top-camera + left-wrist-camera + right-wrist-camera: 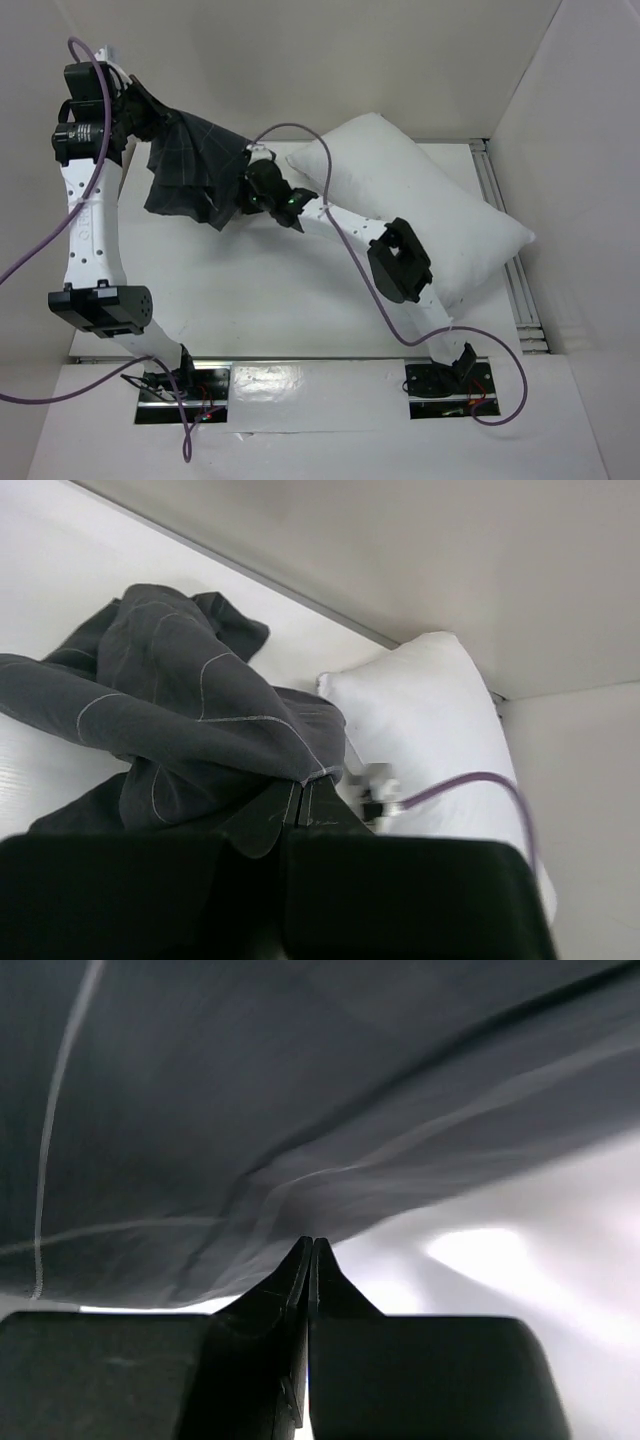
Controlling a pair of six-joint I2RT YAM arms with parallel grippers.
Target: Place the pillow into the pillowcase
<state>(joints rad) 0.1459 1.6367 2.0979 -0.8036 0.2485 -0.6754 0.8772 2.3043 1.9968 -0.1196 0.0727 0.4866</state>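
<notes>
Left gripper [300,815]: pinched tight on a fold of the pillowcase [190,720], holding it bunched at 10 o'clock of the table [260,300].
Right gripper [312,1252]: jaws pressed together at the cloth's 3 o'clock edge; I cannot tell whether any fabric is caught.
Pillow [420,210]: lies at 2 o'clock, outside the case.
Long axis: runs 10 to 4 o'clock, with the 10 o'clock corner aimed at the case.
Risk: a right pinch on nothing, or on both layers, would probably leave the mouth unopened.
</notes>
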